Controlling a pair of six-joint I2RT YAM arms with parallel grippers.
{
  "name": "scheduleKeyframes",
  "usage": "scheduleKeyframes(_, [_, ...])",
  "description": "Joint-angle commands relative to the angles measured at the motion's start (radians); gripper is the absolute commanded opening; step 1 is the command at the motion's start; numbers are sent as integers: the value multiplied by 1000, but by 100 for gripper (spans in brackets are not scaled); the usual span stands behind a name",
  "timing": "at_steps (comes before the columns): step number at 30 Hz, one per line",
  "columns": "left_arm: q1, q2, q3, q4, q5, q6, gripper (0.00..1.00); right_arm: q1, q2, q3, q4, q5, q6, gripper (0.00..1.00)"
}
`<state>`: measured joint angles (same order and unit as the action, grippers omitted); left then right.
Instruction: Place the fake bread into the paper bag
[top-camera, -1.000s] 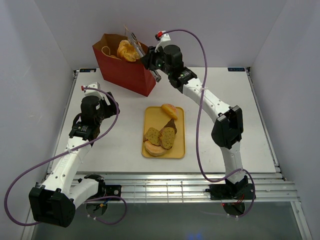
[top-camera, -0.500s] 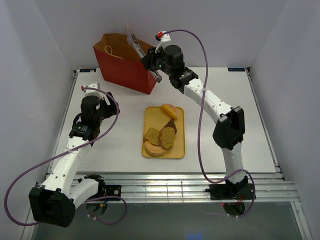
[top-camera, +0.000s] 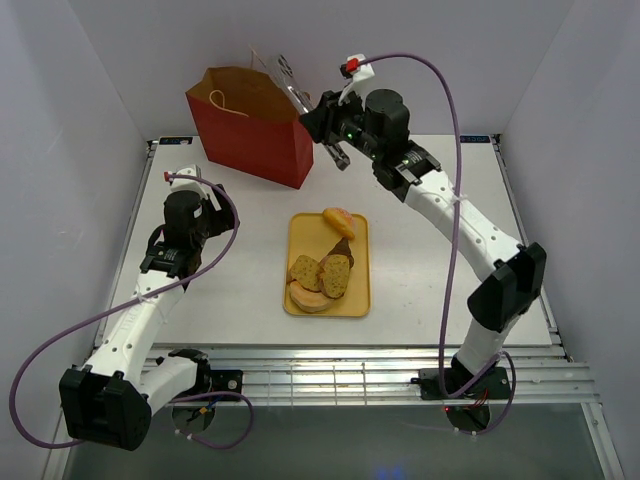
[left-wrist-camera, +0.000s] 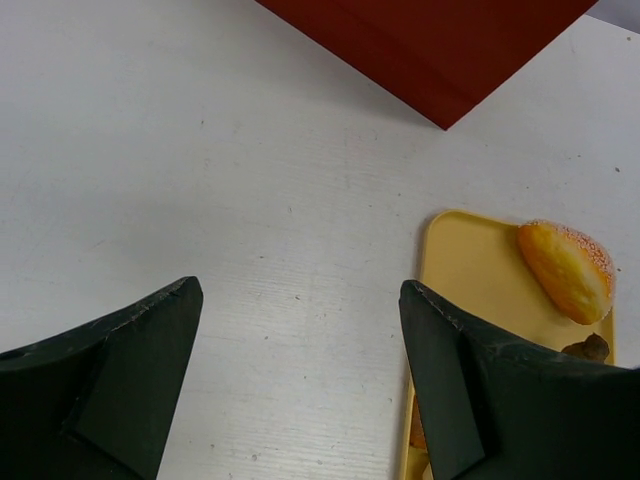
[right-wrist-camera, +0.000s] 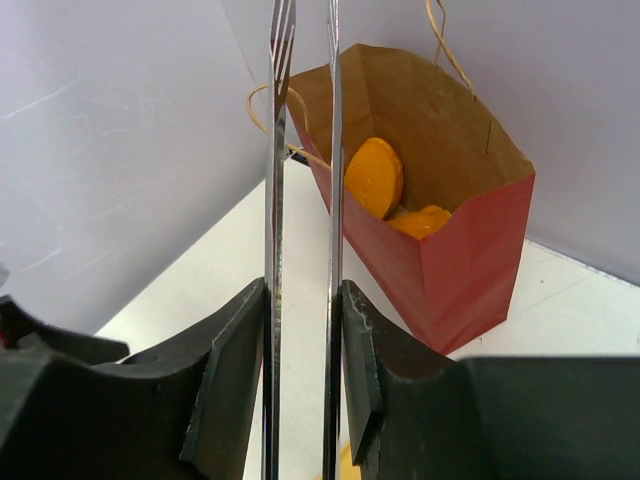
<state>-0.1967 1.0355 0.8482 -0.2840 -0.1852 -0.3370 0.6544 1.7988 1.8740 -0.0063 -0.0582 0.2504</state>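
The red paper bag (top-camera: 250, 135) stands at the back left, open, with golden rolls (right-wrist-camera: 374, 178) inside. My right gripper (top-camera: 332, 135) is shut on metal tongs (top-camera: 291, 88), whose empty tips sit above the bag's right rim; in the right wrist view the tongs (right-wrist-camera: 300, 150) stand between my jaws (right-wrist-camera: 303, 340) before the bag (right-wrist-camera: 470, 260). More fake bread lies on the yellow tray (top-camera: 357, 295): a glossy roll (top-camera: 339, 221), speckled slices (top-camera: 320, 274), a pale bun (top-camera: 312, 299). My left gripper (top-camera: 212, 205) is open and empty over bare table (left-wrist-camera: 300, 380), left of the tray (left-wrist-camera: 470, 270) and roll (left-wrist-camera: 566, 268).
White walls close in the table at the back and on both sides. The bag's string handles (right-wrist-camera: 440, 40) stick up at its rim. A purple cable loops off each arm. The bag's lower corner (left-wrist-camera: 440, 50) shows at the top of the left wrist view.
A roll held in the tongs over the bag a second ago has dropped inside. My right arm has since drawn back to the right with the empty tongs. The left arm is still.
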Motion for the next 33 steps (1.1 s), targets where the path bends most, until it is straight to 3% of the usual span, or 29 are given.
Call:
scheduleKeyframes(1, [-4,-5,9,11,-23,9,90,-1,-136,-108,26,-22,-26,40])
scheduleKeyframes(14, [-3,-12,12,6,-11,13,90,-2,-576,-692,16,9,-11,44])
scheduleKeyframes(20, [-4,-11,14,3,-23,18,98,-1,-708,-896,-38,53,-16,44])
scheduleKeyframes(25, [-4,-12,14,3,-13,18,91,-6,-766,-984,-69,113,-33,47])
scheduleKeyframes(33, [-4,-9,12,3,-25,16,95,-32,-699,-1000,-115,123,-63,49])
